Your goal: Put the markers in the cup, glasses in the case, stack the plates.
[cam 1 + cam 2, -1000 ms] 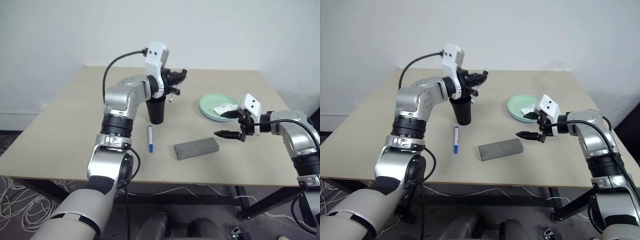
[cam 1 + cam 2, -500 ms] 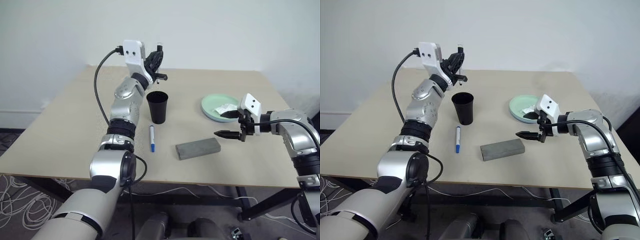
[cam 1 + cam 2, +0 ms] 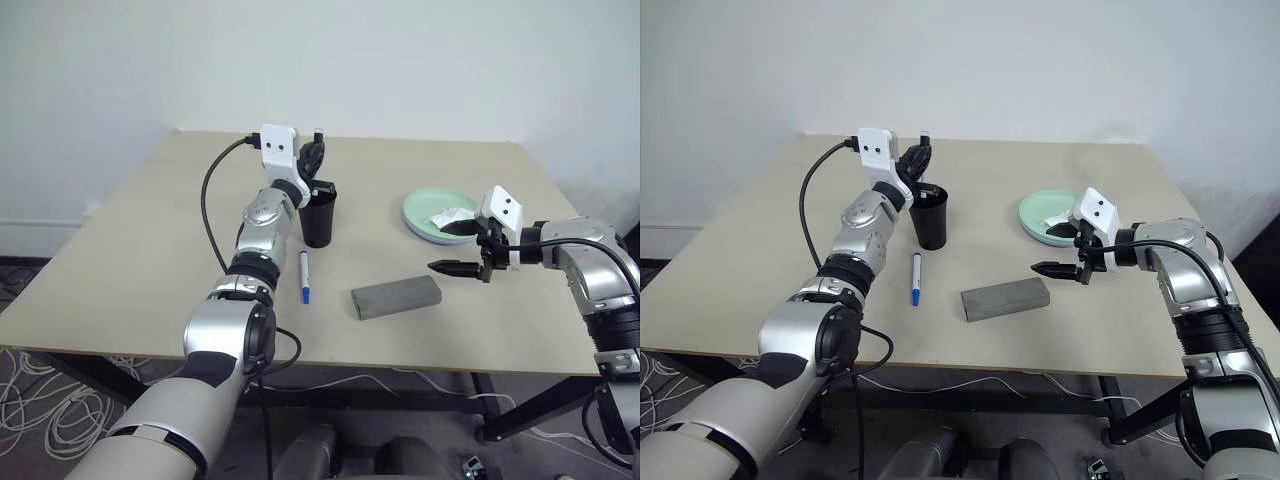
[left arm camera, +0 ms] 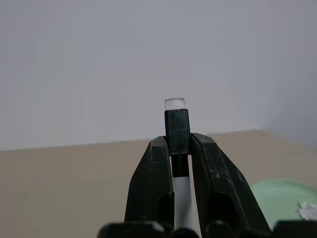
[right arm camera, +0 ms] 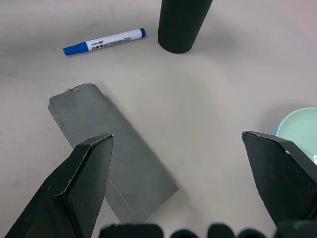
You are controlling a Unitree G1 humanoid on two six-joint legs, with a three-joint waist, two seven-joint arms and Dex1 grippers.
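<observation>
Lowered beside the cup point(image 3: 318, 213), the left gripper point(image 4: 177, 148) pinches the black-capped marker point(image 4: 177, 133); right gripper point(image 3: 458, 248) gapes above the beige table point(image 3: 140, 260).

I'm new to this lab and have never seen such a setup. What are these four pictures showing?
It is a two-armed humanoid robot tidying a table. Two pictures come from cameras in its head, looking down over both arms; the other two come from a camera on each wrist, looking along that gripper's black fingers. The left gripper is shut on a black-capped marker, close by the rim of the black cup. The right gripper hangs open above the table. On the table lie a blue-capped marker, a grey case and a green plate with a white tissue on it.
</observation>
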